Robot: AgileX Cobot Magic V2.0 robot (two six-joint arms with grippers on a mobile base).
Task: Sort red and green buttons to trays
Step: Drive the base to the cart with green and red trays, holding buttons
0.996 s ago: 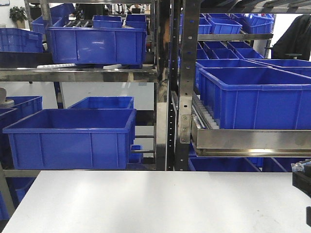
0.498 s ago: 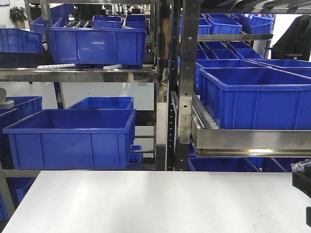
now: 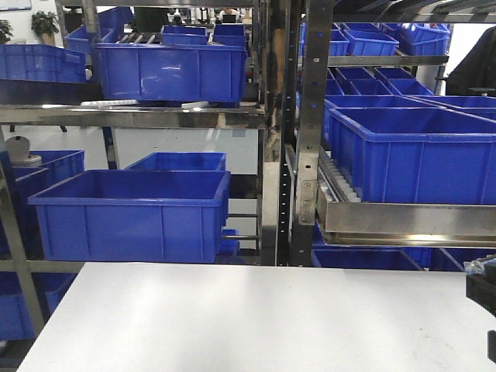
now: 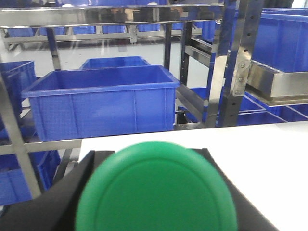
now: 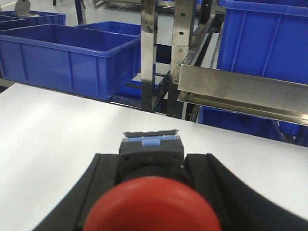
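left pincer (image 4: 155,161) pinching green button (image 4: 156,192); right pincer (image 5: 152,162) pinching red button (image 5: 151,207); blue crates (image 3: 132,217) on rack shelves (image 3: 155,118).

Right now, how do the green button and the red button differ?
The green button sits in the left gripper, the red button in the right gripper. The green button's cap hides its body; the red button's dark body with a blue tab shows beyond its cap. Both have round caps, with the white table ahead.
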